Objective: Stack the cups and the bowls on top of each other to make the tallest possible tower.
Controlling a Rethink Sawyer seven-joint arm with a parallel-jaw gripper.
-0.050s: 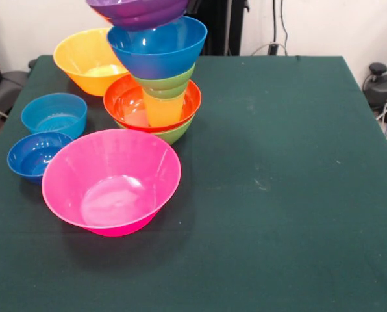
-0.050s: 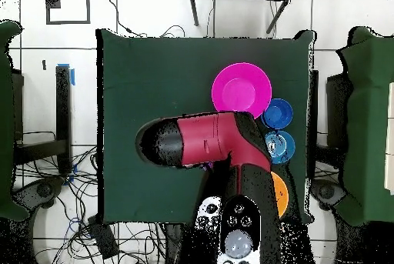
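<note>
The tower stands at the back left of the table in the front view. A medium green bowl (image 1: 175, 134) is at the bottom, with a red-orange bowl (image 1: 125, 97) in it. A translucent yellow cup (image 1: 162, 110) stands in that, under a small green bowl (image 1: 165, 85) and a blue bowl (image 1: 158, 51). A purple bowl (image 1: 139, 10) sits at the very top, cut off by the picture's edge; I cannot tell whether it rests on the blue bowl or is held. The gripper shows at the top edge of the front view. In the overhead view the red arm (image 2: 212, 139) covers the tower.
A large pink bowl (image 1: 112, 182) (image 2: 241, 88) sits in front of the tower. To its left are a dark blue bowl (image 1: 34, 156) (image 2: 277, 112) and a light blue bowl (image 1: 54, 114) (image 2: 282, 146). An orange bowl (image 1: 86, 60) (image 2: 280, 193) stands behind, left of the tower.
</note>
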